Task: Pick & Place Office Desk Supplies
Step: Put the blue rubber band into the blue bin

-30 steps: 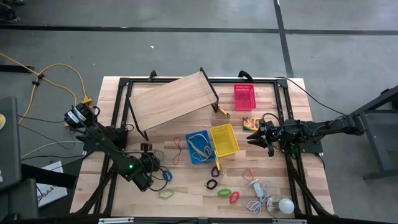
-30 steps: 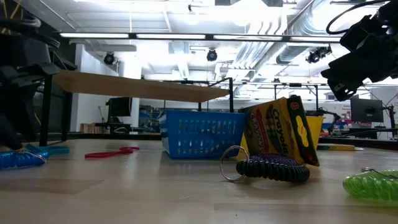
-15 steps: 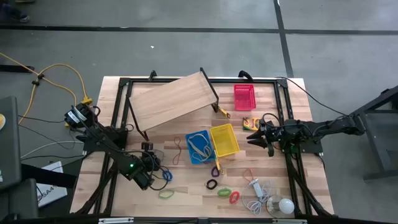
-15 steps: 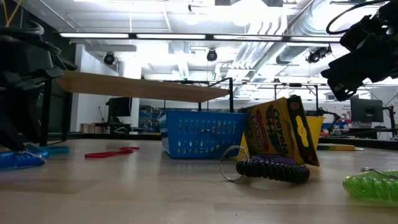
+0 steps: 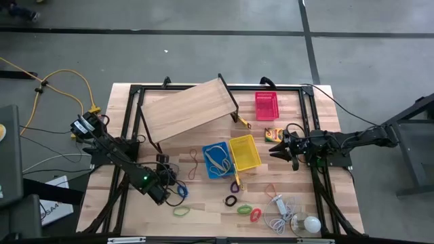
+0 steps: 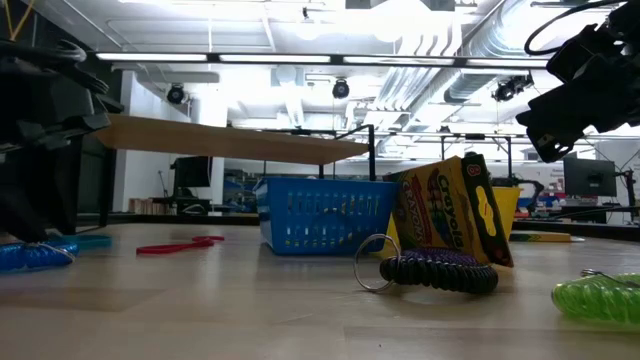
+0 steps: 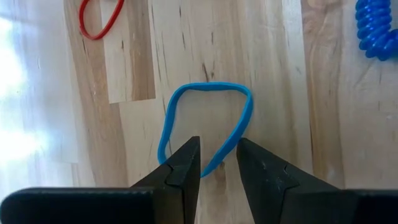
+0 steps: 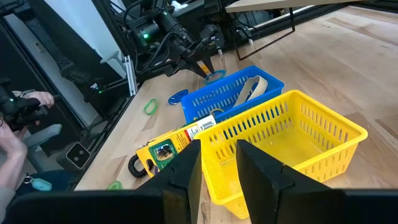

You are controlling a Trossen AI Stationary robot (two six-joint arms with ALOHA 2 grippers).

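A blue rubber band lies flat on the table. My left gripper points down over its near end, open by a narrow gap, and one strand of the band runs through that gap. In the right wrist view the left gripper stands beside the blue basket. My right gripper hangs open at the table's right, clear of the yellow basket. A crayon box leans on that basket. The red basket sits at the far side. My left gripper comes at the blue rubber band from above, slanting down, with one finger on each side of the near strand. The band lies slack and flat on the table. Whether the fingers touch it, I cannot tell.
A wooden board on black legs stands at the far left. A blue coil and a red band lie near the left gripper. A black coil, green coils, more bands and a white bulb with its cord lie along the near side.
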